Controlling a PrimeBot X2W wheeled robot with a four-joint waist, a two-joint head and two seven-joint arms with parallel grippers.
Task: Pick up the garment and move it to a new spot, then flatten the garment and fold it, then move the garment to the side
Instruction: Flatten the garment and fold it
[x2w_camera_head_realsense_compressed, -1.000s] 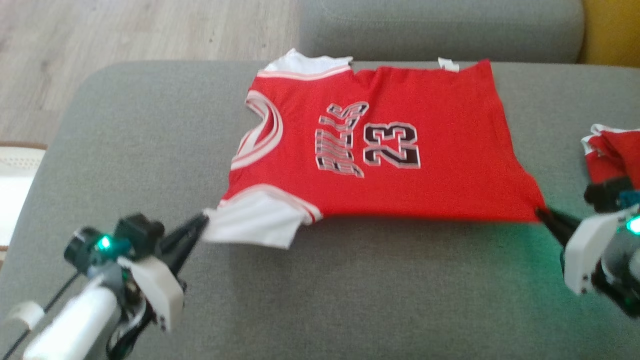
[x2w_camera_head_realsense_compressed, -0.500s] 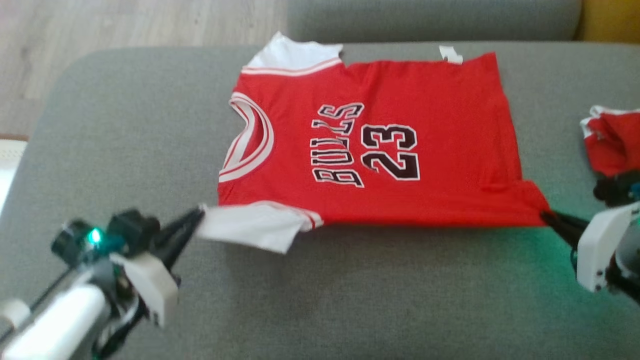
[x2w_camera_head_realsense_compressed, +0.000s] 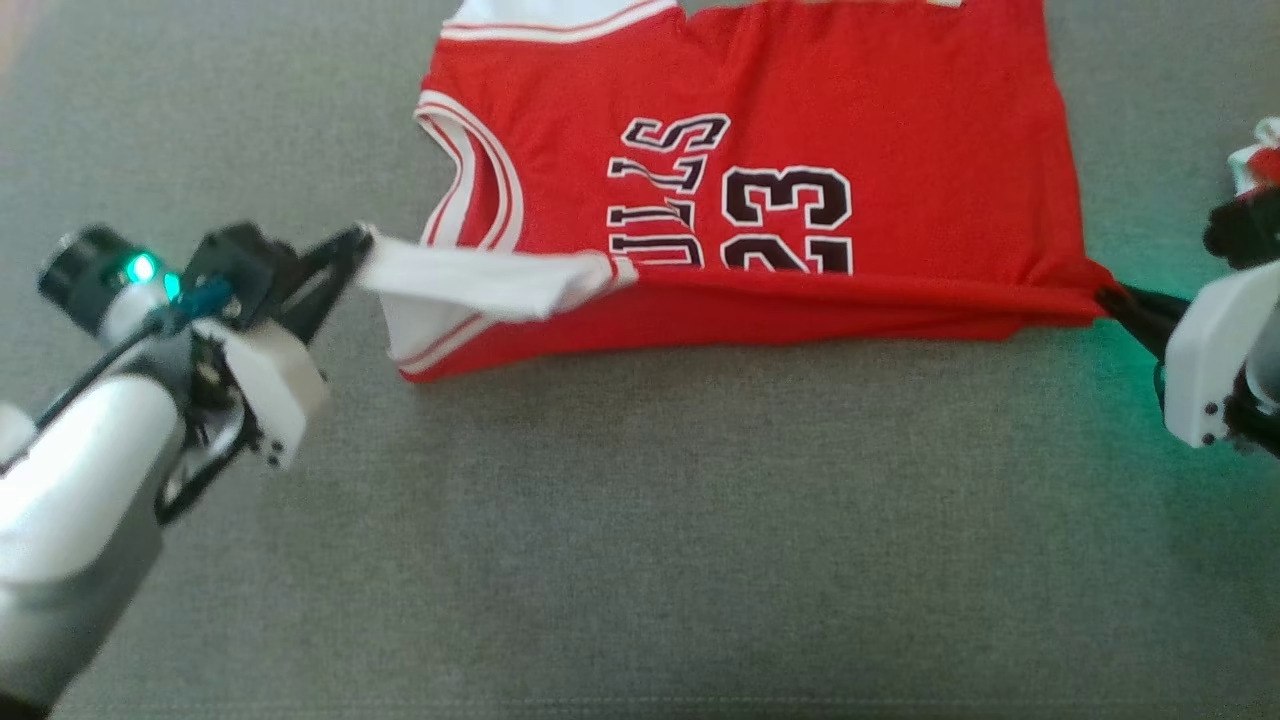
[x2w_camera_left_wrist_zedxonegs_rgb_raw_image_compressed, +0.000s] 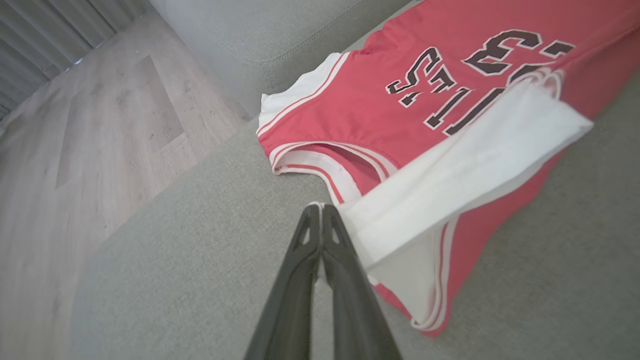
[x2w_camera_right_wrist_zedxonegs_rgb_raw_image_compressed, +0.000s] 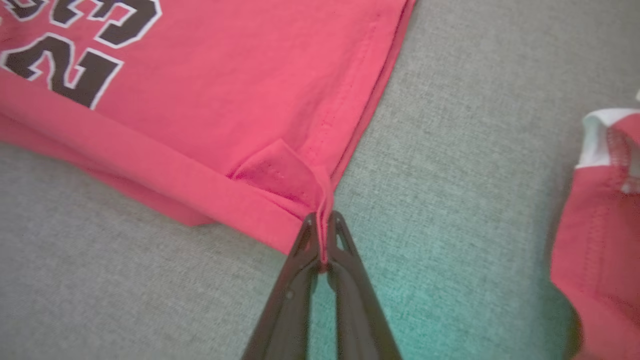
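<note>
Nearest is bare grey woven sofa (x2w_camera_head_realsense_compressed: 640, 520). Beyond it the left fingers (x2w_camera_left_wrist_zedxonegs_rgb_raw_image_compressed: 295, 270) are clamped on the white sleeve (x2w_camera_head_realsense_compressed: 480, 280) of the jersey (x2w_camera_head_realsense_compressed: 800, 130). The right fingers (x2w_camera_right_wrist_zedxonegs_rgb_raw_image_compressed: 287, 315) are pinched on its red hem corner. The jersey lies ahead of both, its long axis running from one grip to the other, with the near edge raised in a taut roll. Folding likely needs both arms to carry that edge away together. The knit is thin and limp, and the printed number looks stiffer.

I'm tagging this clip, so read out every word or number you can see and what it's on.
"23": black number on the red jersey, its bottom edge tucked under the fold.
"ULLS": black letters beside it on the same jersey; the fold hides whatever precedes the U.
Nothing else is readable.
</note>
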